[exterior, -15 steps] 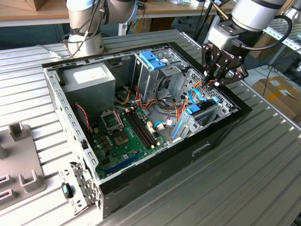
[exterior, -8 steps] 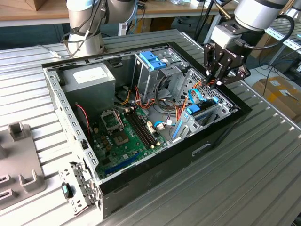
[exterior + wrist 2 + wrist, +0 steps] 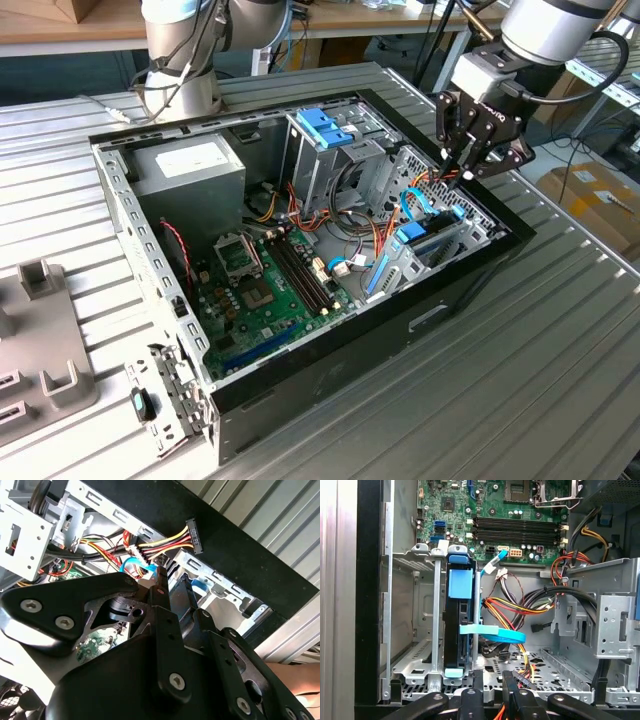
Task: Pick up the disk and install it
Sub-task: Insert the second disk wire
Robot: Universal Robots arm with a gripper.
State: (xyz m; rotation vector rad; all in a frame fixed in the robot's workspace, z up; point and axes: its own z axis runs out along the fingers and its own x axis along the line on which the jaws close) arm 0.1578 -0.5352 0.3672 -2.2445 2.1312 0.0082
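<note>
An open computer case lies on its side on a ribbed metal table, and the gripper hangs just above the case's corner on the exterior view's right, over the drive bay. In the first wrist view the disk stands on edge in that metal bay, its blue rail facing the camera, with a blue ribbon cable curving away from its side toward the bundle of coloured wires. The gripper's black fingers sit close together at the edge of that picture, with nothing seen between them; they are near the disk, but contact cannot be judged. The circuit board lies beyond the bay. The second wrist view looks past the gripper's black linkage to a loose black power plug on yellow, red and black wires. The exterior view alone takes in the grey power supply at the far corner of the case and the blue latch on the middle cage.
</note>
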